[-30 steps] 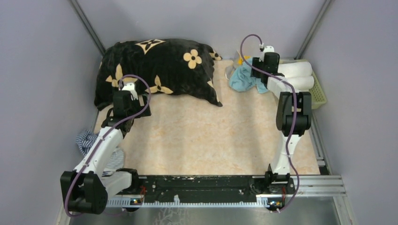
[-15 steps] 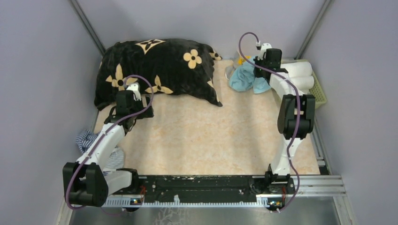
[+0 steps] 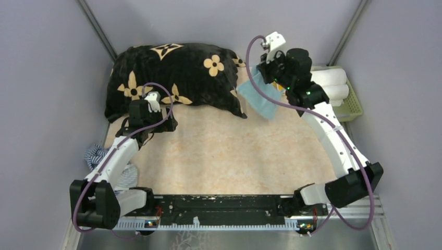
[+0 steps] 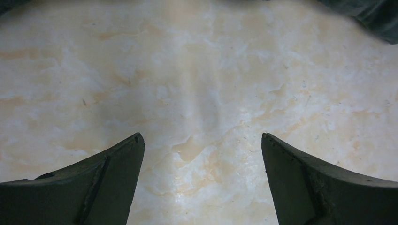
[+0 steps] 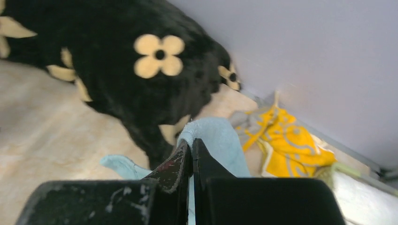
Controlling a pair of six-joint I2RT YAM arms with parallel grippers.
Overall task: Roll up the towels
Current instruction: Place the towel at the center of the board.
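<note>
Our right tool [image 5: 191, 145] is pinched tight on the top edge of the blue towel [image 3: 260, 98], holding it so it hangs free above the far right of the tabletop [image 3: 219, 151], just beside the black flowered cushion [image 3: 172, 78]. We judge it is held this way to be spread on the open middle, where our left tool [image 4: 202, 137] hovers low, fingers wide and empty. We count one blue towel, two white rolls [image 3: 329, 79] in the green basket [image 3: 356, 104], one yellow cloth [image 5: 286, 145], one striped cloth [image 3: 96, 155] and one cushion.
</note>
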